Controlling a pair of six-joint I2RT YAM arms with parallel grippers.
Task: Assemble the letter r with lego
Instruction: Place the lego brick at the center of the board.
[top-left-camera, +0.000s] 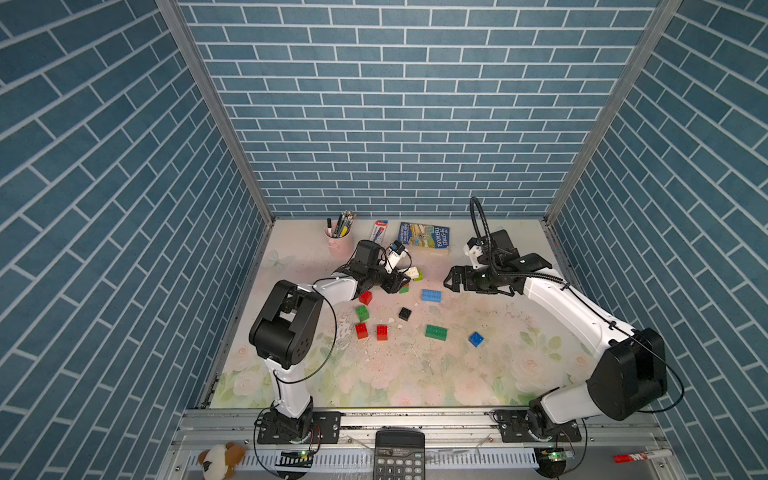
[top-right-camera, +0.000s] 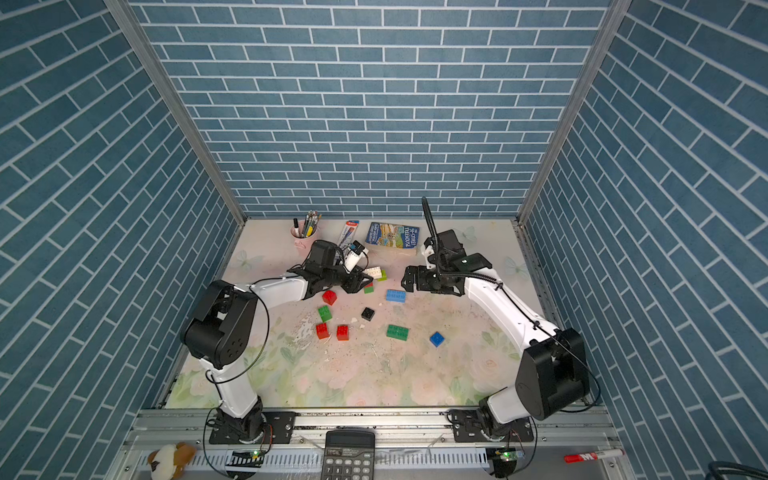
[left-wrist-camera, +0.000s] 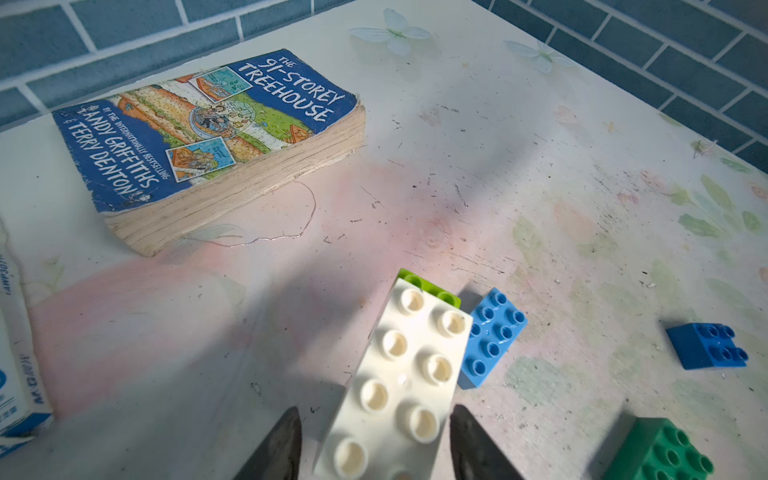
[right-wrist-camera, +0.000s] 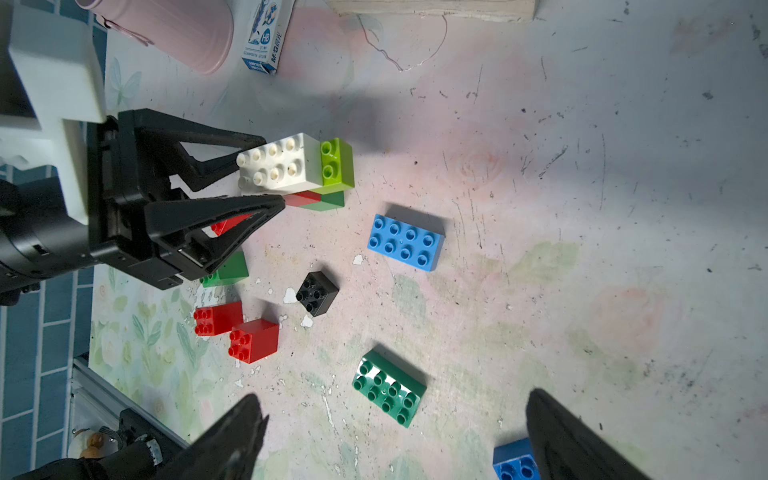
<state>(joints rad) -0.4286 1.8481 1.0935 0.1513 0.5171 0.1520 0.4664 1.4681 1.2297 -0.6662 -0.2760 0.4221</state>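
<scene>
The lego's white brick (left-wrist-camera: 399, 374), a long eight-stud piece, lies between the two fingers of the left pincer (left-wrist-camera: 376, 419). The jaws are drawn partly in, one on each long side of its near end. One finger (left-wrist-camera: 469, 436) looks to be against the brick, while a thin gap seems to show at the other, so I cannot tell whether it is pinched. A lime brick (left-wrist-camera: 432, 291) butts against the white brick's far end. In the right wrist view a red piece (right-wrist-camera: 302, 198) and a green piece (right-wrist-camera: 332, 200) show beneath the pair.

Just beside this cluster a light blue long brick (right-wrist-camera: 405, 243) lies flat on the desk (top-left-camera: 415, 374). Farther toward the arms' bases are a black square brick (right-wrist-camera: 316, 293), two red square bricks (right-wrist-camera: 218, 318) (right-wrist-camera: 253, 340), a green long brick (right-wrist-camera: 388, 388) and a dark blue square brick (top-left-camera: 476, 339).

The right pincer (top-left-camera: 448, 283) is spread wide and holds nothing. It hangs near the light blue long brick, apart from the white brick. A paperback book (left-wrist-camera: 199, 129) lies beyond the bricks, by the back wall.
</scene>
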